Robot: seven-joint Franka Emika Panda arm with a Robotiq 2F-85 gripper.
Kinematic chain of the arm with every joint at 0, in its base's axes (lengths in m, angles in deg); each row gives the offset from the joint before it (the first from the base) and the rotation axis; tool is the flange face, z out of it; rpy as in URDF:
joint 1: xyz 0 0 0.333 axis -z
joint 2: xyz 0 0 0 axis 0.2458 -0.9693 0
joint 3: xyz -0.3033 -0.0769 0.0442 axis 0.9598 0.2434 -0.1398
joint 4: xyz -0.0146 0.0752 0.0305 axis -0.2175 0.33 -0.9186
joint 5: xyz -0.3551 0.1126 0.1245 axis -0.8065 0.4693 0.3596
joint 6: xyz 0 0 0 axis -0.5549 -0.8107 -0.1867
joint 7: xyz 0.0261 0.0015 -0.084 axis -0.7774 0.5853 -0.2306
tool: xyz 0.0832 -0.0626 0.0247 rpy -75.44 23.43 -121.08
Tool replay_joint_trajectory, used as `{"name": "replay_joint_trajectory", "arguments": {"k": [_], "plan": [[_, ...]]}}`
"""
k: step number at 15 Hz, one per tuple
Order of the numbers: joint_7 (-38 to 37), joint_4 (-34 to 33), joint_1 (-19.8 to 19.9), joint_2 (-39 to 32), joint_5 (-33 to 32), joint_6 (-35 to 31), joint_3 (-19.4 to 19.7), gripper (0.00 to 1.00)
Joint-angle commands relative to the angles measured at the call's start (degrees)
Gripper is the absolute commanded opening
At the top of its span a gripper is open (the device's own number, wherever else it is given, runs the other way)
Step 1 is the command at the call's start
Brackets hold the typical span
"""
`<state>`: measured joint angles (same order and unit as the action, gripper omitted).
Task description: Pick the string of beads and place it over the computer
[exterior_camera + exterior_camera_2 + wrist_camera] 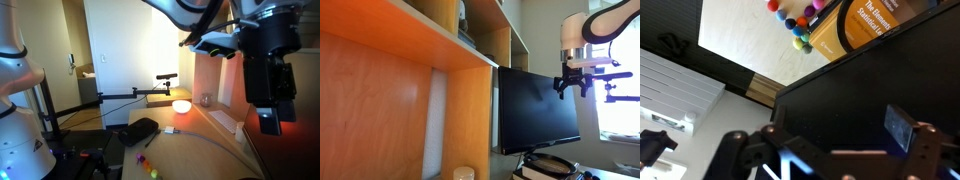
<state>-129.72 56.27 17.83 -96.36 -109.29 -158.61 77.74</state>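
I've got the gripper up beside the monitor, near its top edge, jaws spread wide and empty. The string of beads lies on the desk by a book.

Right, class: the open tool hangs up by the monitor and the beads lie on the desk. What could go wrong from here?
1. The tool hangs close to the upper corner of the monitor; heading down to the desk, it could clip the screen.
2. In the wrist view the string of beads lies right beside a book, so the tool may catch the book or grab only a few beads.
3. A loose strand could slide off the desk.
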Motion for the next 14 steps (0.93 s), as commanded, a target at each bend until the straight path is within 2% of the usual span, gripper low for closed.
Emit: {"name": "replay_joint_trajectory", "arguments": {"k": [1, 8, 14], "plan": [[0.3, -0.2, -0.6, 0.5, 0.2, 1.1, 0.2, 1.00], [-2.5, 7.2, -2.7, 2.2, -6.4, -3.4, 0.4, 1.00], [-8.5, 17.5, -3.6, 4.7, -15.5, -11.8, 0.9, 1.00]]}}
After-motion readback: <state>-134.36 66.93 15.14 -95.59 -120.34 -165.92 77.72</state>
